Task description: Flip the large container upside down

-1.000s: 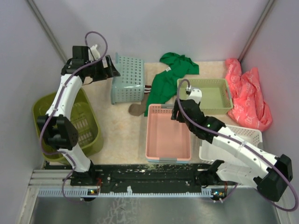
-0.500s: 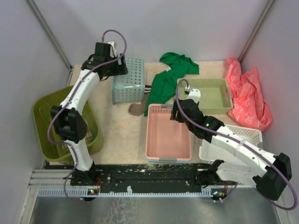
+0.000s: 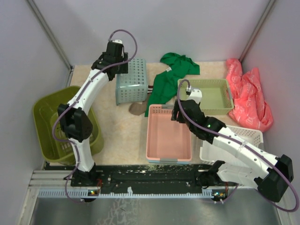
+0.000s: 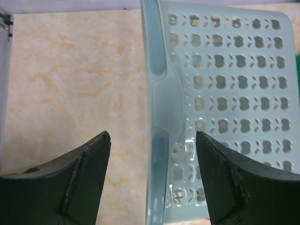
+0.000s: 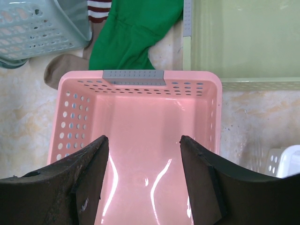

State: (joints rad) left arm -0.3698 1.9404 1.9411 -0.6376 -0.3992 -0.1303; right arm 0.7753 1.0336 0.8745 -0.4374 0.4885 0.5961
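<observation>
Left gripper (image 4: 152, 134) has swung over to the teal basket (image 3: 133, 79), jaws wide astride its rim, empty. Container (image 3: 44, 105) is that basket, lying on its side. Right gripper (image 5: 144, 138), to the basket's right, is wide and empty. Best stay here, grip the container's rim, then roll it.

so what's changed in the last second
The left gripper swung right, from beside the teal basket to above its rim, jaws open, nothing gripped. The teal basket seems nudged slightly right. The right gripper and the pink tray stayed put.
</observation>
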